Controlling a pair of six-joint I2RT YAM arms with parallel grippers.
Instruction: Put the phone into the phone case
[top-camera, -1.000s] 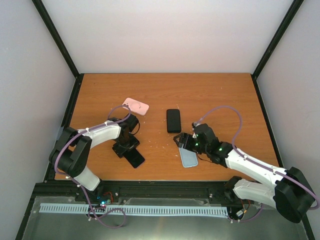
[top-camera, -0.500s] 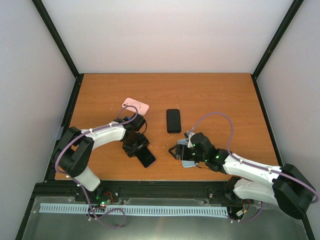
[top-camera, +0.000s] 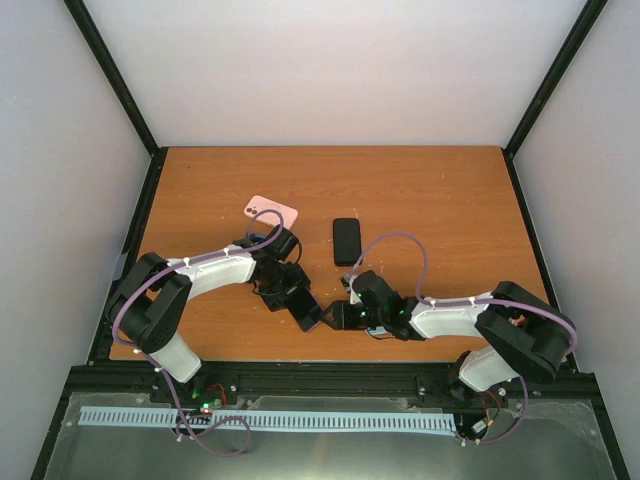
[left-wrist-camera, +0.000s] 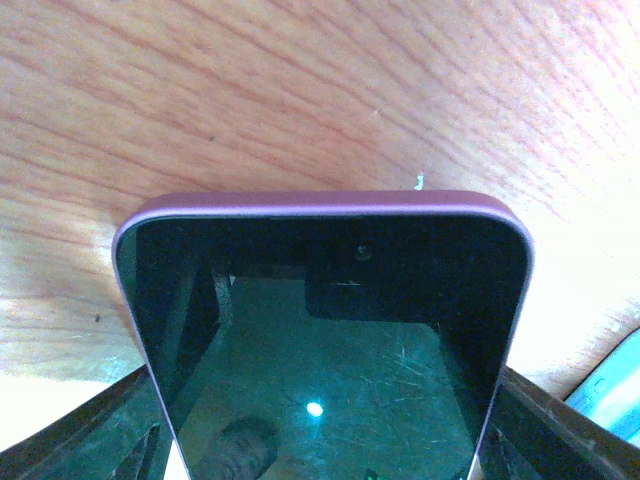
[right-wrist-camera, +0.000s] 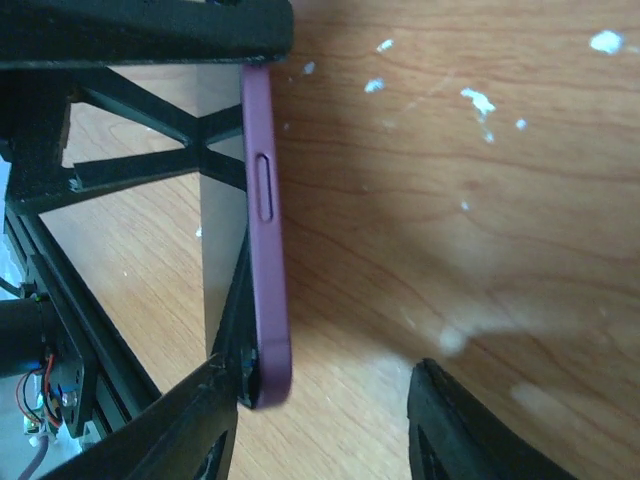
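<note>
Phone (left-wrist-camera: 325, 300) with purple rim is clamped by our left gripper (left-wrist-camera: 328, 440); we see our right gripper (right-wrist-camera: 320, 430) half spread beside it, holding nothing

both arms bend inward, wrists low and almost meeting — left gripper (top-camera: 294, 298) clasps the phone (top-camera: 308, 312) across its sides; right gripper (top-camera: 342, 314) faces it, jaws apart.

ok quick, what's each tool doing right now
left tool: shut on the dark-screened phone with the plum rim.
right tool: open, straddling that phone's end, not clamped on it.
</note>
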